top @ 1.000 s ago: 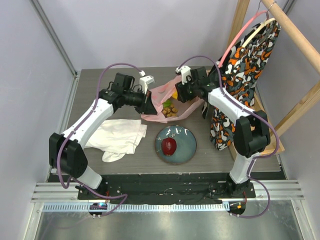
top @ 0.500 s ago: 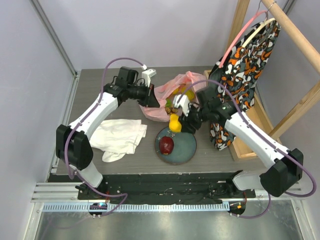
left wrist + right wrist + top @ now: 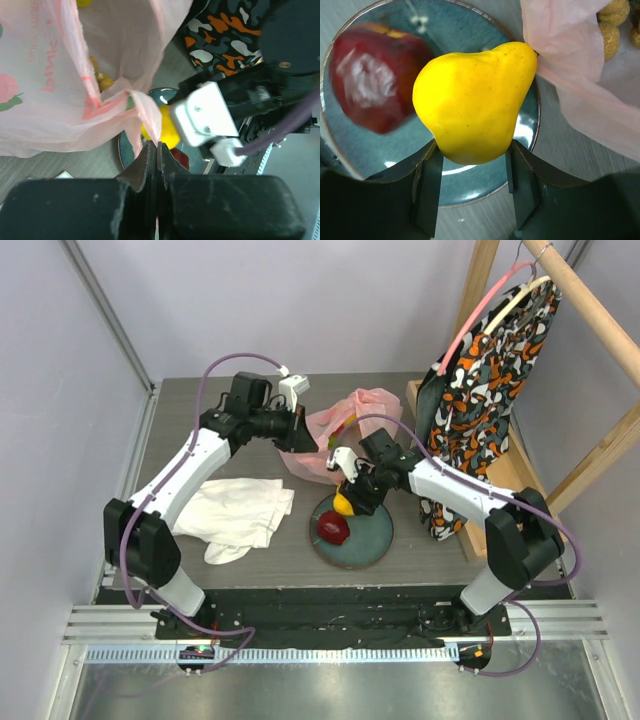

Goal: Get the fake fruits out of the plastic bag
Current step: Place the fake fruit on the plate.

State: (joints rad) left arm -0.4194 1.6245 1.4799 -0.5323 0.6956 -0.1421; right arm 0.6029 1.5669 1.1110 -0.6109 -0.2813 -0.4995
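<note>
The pink plastic bag [image 3: 362, 410] lies at the back middle of the table, and my left gripper [image 3: 300, 436] is shut on its rim, holding the mouth up. The left wrist view shows the black jaws [image 3: 157, 146] pinching the film, with brownish nuts [image 3: 102, 80] inside the bag [image 3: 55, 75]. My right gripper [image 3: 347, 502] is shut on a yellow pear [image 3: 470, 100], held just above the blue plate [image 3: 485, 187]. A dark red apple [image 3: 335, 530] lies on the plate [image 3: 378, 535], left of the pear.
A crumpled white cloth [image 3: 240, 512] lies left of the plate. Orange-black patterned fabric [image 3: 482, 380] hangs on a wooden rack at the right, close behind my right arm. Grey walls close off the table at back and left.
My right gripper has come out of the bag with the yellow pear and moved toward me, down over the plate. The left gripper still holds the bag's rim, barely shifted.
</note>
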